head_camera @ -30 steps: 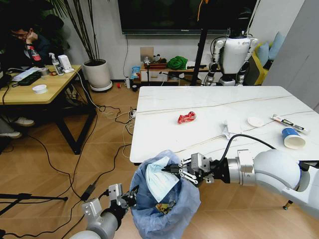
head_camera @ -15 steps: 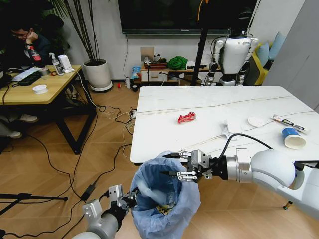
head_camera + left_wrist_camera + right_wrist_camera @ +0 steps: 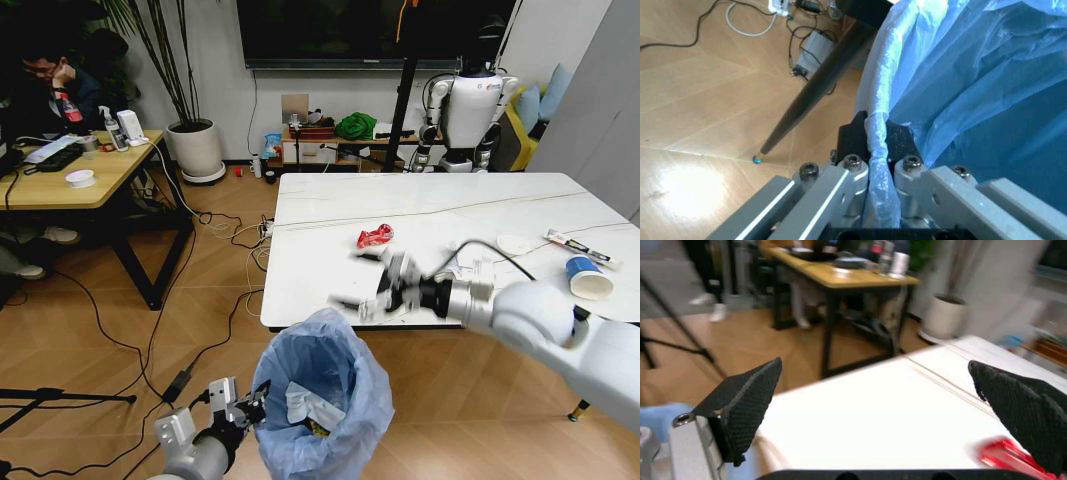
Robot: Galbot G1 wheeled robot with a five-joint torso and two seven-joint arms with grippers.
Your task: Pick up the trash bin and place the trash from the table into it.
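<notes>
We hold the bin [image 3: 322, 395] below the table [image 3: 330, 215] edge so trash can drop in: our left claw [image 3: 873, 172] is clenched on its bag rim. Our right claw [image 3: 883, 410] hangs spread and empty, with the red wrapper [image 3: 1007, 456] just ahead. The head view adds tissue lying inside the bin.

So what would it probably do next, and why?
Probably reach the right end effector on toward the red wrapper. It is open and empty above the table edge, and that wrapper is the nearest litter. The left end effector grips the trash bin rim, so the bin is ready below.
</notes>
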